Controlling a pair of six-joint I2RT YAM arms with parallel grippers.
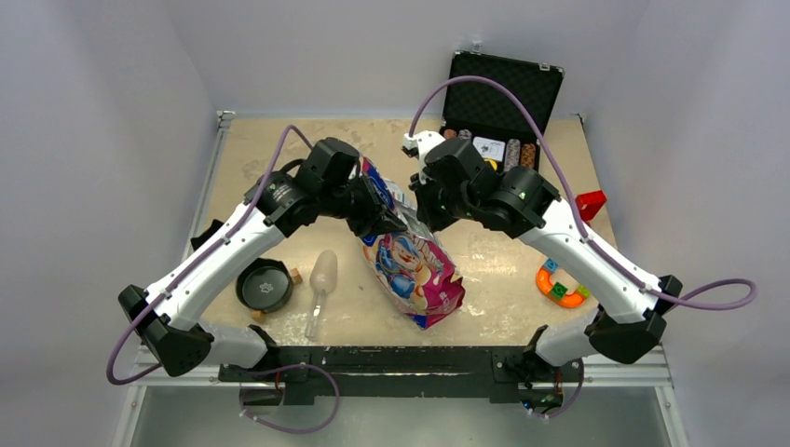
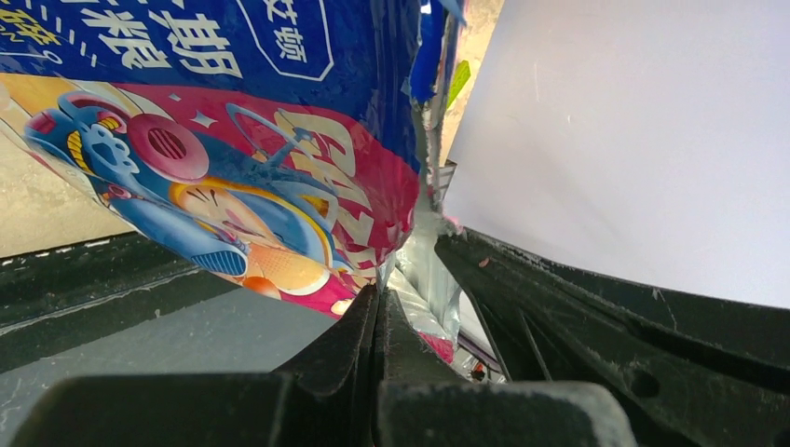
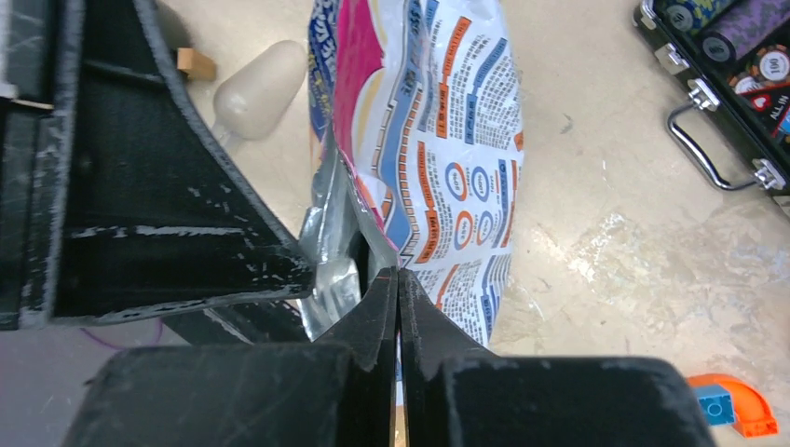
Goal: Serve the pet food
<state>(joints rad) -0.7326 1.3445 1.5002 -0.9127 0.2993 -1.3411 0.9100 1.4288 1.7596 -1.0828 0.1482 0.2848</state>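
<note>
The left gripper is clamped shut on the ragged top edge of the bag, with silver lining caught between its fingers. The right gripper is pinched closed on the opposite lip. The bag is held up between them, its bottom resting on the table. No pet food is seen; it is judged to be inside the bag. The black bowl and pale scoop are seen close together, to the left. Danger now: if the lips are pulled apart too hard, the film could be ripped or lost from a pinch, the bag tipped, and pet food spilled across the table.
</note>
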